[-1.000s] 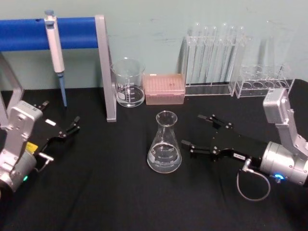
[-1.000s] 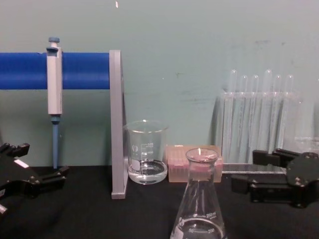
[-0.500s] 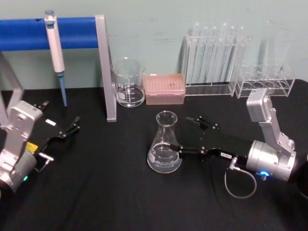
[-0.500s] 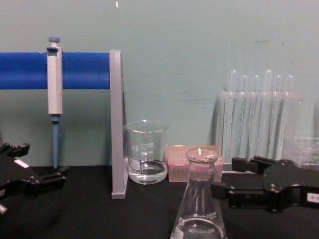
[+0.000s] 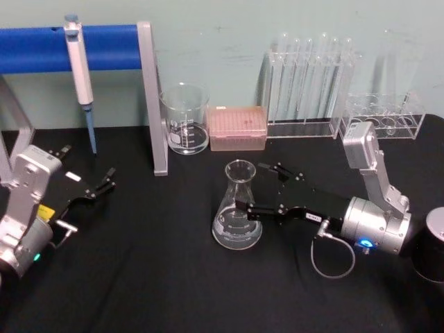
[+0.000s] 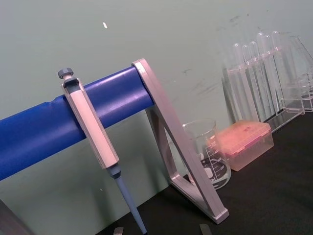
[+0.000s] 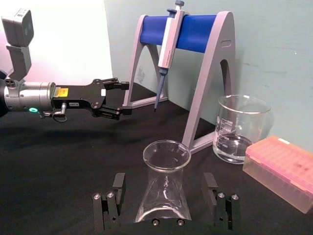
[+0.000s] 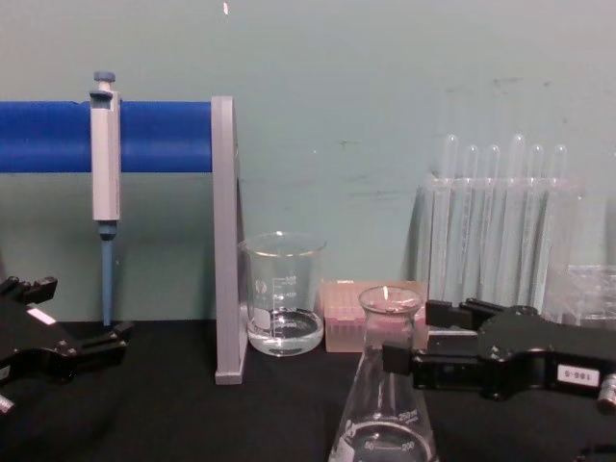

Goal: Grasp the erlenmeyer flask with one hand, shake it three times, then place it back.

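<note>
The erlenmeyer flask (image 5: 237,208) stands upright on the black table (image 5: 152,277), near the middle. It is clear glass with white marks and shows close up in the chest view (image 8: 385,404). My right gripper (image 5: 253,187) is open, reaching in from the right. Its two black fingers stand on either side of the flask, with a gap between each finger and the glass. In the right wrist view the flask (image 7: 165,186) sits between them. My left gripper (image 5: 87,168) is open at the table's left, apart from the flask, and holds nothing.
A pipette (image 5: 80,69) hangs on the blue-barred stand (image 5: 151,97) at the back left. Behind the flask are a glass beaker (image 5: 185,119), a pink tip box (image 5: 237,127) and test tube racks (image 5: 305,83). A dark cylinder (image 5: 431,243) sits at the right edge.
My right gripper has moved left towards the flask, and its open fingers now flank the glass. The flask and the left arm have not moved.
</note>
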